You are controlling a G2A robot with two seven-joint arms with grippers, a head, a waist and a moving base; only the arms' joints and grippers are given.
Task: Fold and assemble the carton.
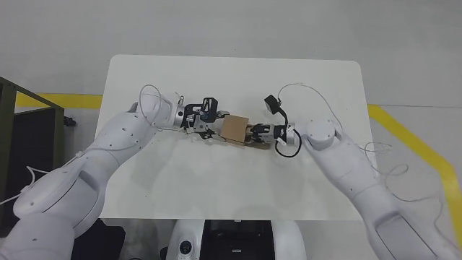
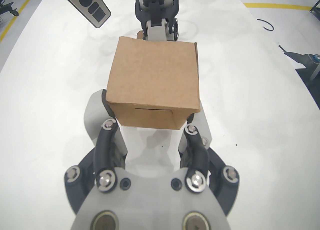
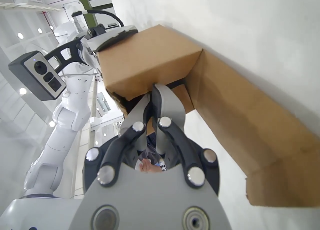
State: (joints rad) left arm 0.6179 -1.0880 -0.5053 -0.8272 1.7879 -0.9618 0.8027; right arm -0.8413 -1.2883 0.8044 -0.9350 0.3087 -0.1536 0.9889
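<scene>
The brown carton sits mid-table between my two arms, folded into a box shape. My left gripper is shut on its near end, with one finger on each side wall. At the opposite end my right gripper is shut, its tips pinching a cardboard edge at the carton's open end. A long open flap stretches from that end along the white table. The right gripper also shows behind the carton in the left wrist view.
The white table has bare room all around the carton. A thin black cable lies near one table edge. A dark green cabinet stands off the table's left side.
</scene>
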